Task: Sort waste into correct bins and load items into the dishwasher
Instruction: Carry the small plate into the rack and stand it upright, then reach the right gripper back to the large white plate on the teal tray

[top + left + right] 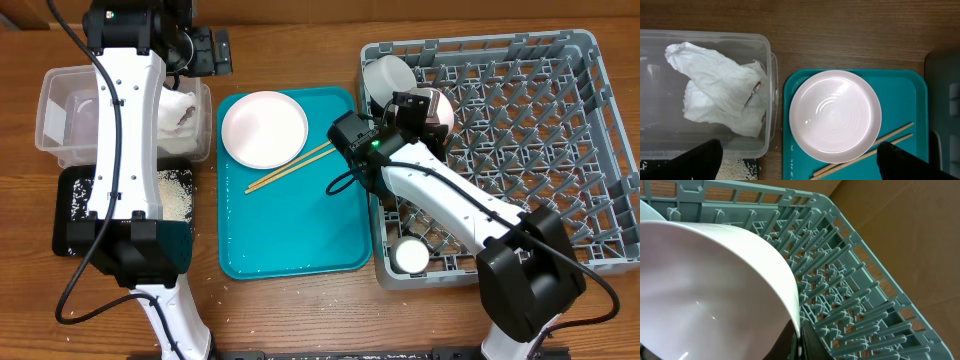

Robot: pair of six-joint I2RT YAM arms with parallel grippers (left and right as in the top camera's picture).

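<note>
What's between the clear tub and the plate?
Between tub and plate, only bare table and the teal tray's rim, shown in the left wrist view.

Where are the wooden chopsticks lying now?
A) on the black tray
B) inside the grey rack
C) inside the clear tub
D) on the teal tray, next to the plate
D: the chopsticks lie on the teal tray, right beside the round plate.

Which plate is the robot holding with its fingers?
The plate tilted on edge at the grey dish rack, pinched by the right fingers. The other plate lies flat on the teal tray.
</note>
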